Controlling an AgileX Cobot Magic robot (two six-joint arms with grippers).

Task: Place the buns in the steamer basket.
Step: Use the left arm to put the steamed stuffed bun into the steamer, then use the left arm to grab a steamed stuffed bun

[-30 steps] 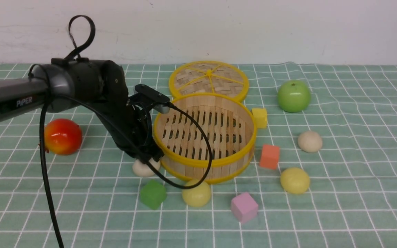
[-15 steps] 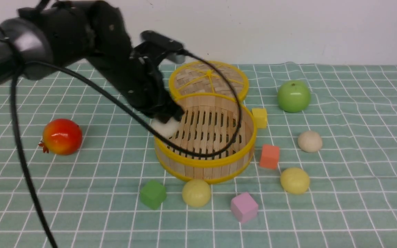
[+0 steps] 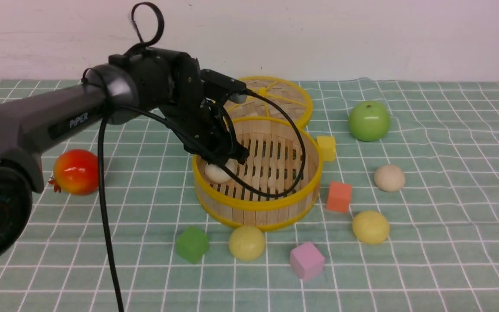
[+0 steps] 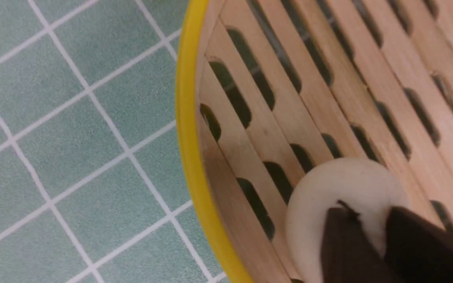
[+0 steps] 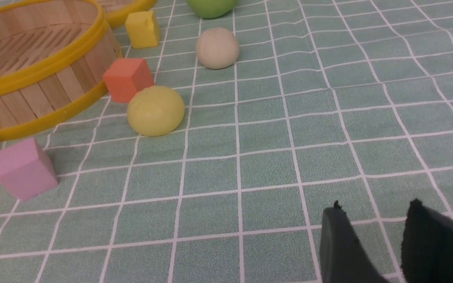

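The steamer basket (image 3: 258,203) (image 4: 185,118) (image 5: 41,67) stands mid-table. One cream-white bun (image 3: 217,172) (image 4: 328,184) rests on its slatted floor by the left wall. My left gripper (image 3: 232,158) (image 4: 368,208) hovers just over that bun, its jaws parted with the bun showing in the gap. Outside the basket lie a cream bun (image 3: 389,177) (image 5: 217,48) and two pale yellow buns (image 3: 371,227) (image 5: 155,111), (image 3: 247,242). My right gripper (image 5: 376,204) stands open over bare cloth, out of the front view.
The woven lid (image 3: 271,97) leans behind the basket. A green apple (image 3: 369,121) sits back right, a red pomegranate (image 3: 78,171) at left. Yellow (image 3: 326,147), orange (image 3: 338,196), pink (image 3: 306,261) and green (image 3: 192,244) cubes ring the basket. The left arm's cable loops over the basket.
My left gripper lifted the cream bun from the cloth left of the basket, carried it over the rim and lowered it to the floor, where the jaws parted. The right arm stayed still.
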